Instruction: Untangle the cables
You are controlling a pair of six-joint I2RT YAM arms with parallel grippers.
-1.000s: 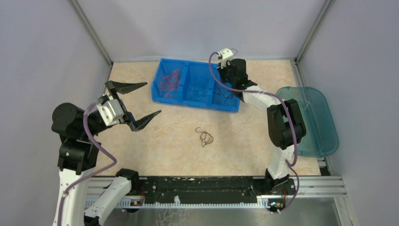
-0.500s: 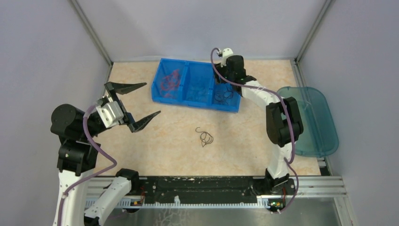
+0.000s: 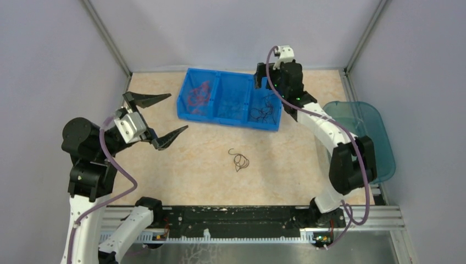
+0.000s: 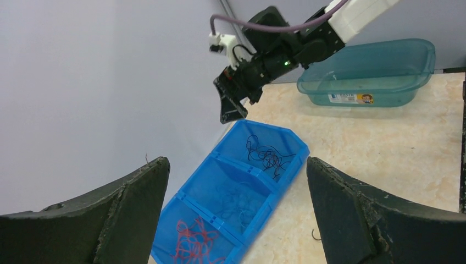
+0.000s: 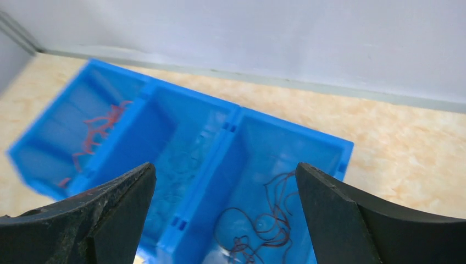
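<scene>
the three-part blue bin (image 3: 220,120) sits near the far edge of the worktop (image 3: 181,170), a little left of its middle. red cables (image 3: 198,94) lie in its left compartment, thin blue cables (image 4: 236,201) in the middle one and dark cables (image 3: 262,111) in the right one. one more dark cable (image 3: 239,161) lies coiled alone near the centre of the worktop, well apart from the bin. the right gripper (image 5: 224,168) hangs above the bin's right compartment, jaws spread wide and holding nothing. the left gripper (image 3: 178,113) is raised near the left edge of the worktop, jaws wide and empty too, pointing toward the bin. a teal tub (image 3: 362,140) stands at the right edge
</scene>
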